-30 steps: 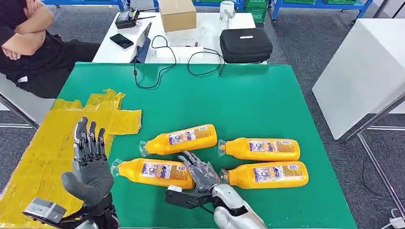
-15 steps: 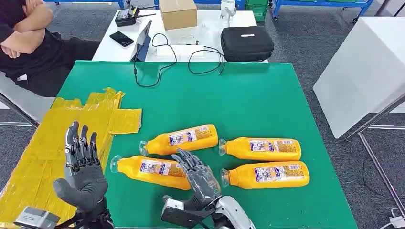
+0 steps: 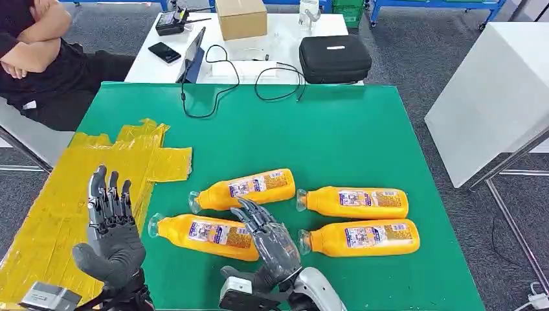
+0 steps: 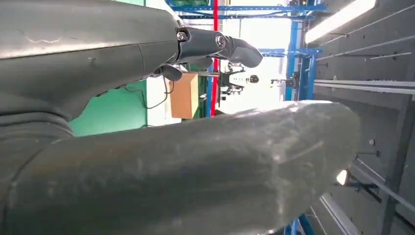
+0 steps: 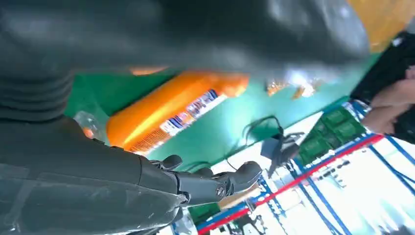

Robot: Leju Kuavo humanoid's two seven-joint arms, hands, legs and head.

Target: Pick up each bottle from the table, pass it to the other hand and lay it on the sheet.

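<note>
We see the right hand [image 3: 270, 241], fingers spread and grasping nothing, over the near-left bottle [image 3: 206, 233]. The bottle's long axis runs left-right; the open left hand [image 3: 111, 234] waits beside its cap.

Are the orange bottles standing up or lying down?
Lying down. All four bottles rest on their sides on the green table, caps pointing left.

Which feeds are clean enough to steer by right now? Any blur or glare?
Head view: sharp, evenly lit, all four bottles readable. Left wrist view: left hand blocks most, bright window glare behind. Right wrist view: motion-blurred, right hand fills the foreground, bottle soft.
</note>
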